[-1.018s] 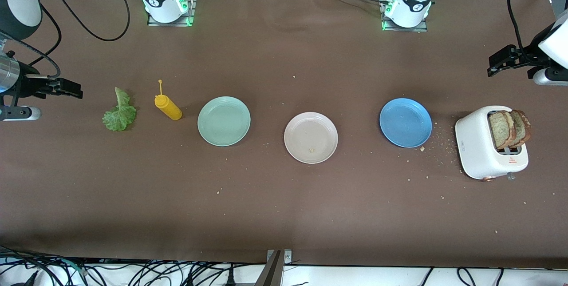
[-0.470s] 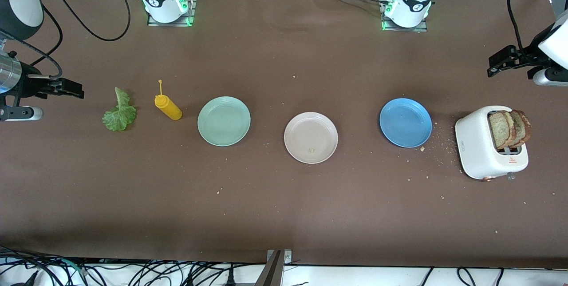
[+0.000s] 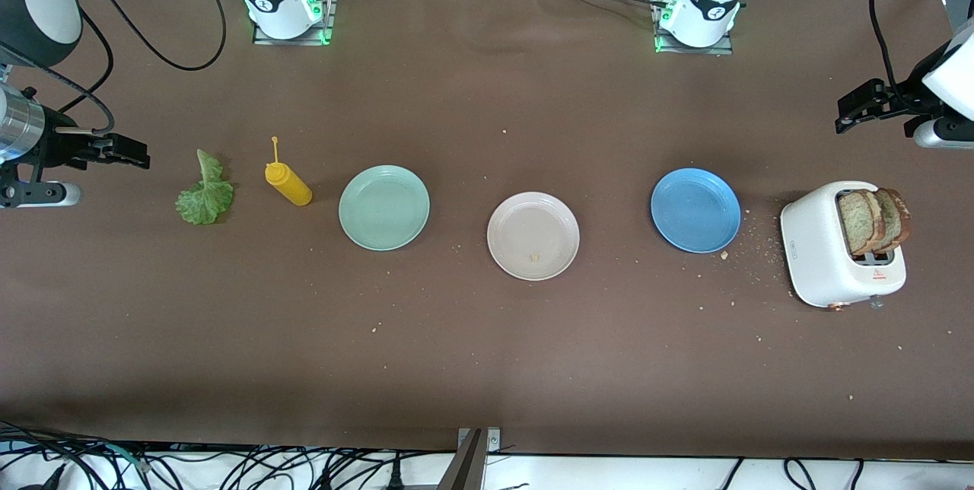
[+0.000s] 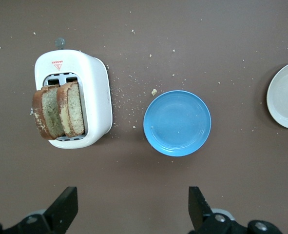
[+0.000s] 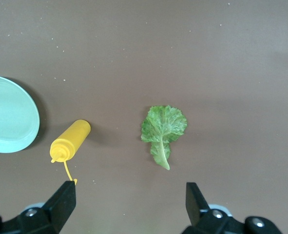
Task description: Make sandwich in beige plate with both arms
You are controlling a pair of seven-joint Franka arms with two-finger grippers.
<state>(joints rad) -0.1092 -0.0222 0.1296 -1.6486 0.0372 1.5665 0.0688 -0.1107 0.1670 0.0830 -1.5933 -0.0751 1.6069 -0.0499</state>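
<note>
Wrist views show both my jaws open and empty over the counter point(image 3: 487, 368): lettuce point(image 5: 163, 127) looks limp, so pinch its stem; bread point(image 4: 58, 111) looks crumbly, so grip its crusts.

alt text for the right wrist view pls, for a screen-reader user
The open right gripper hangs over a brown table, its fingers apart and holding nothing. Below it lie a ruffled green lettuce leaf and, beside that, a yellow squeeze bottle on its side, with part of a mint-green plate at the edge.
</note>
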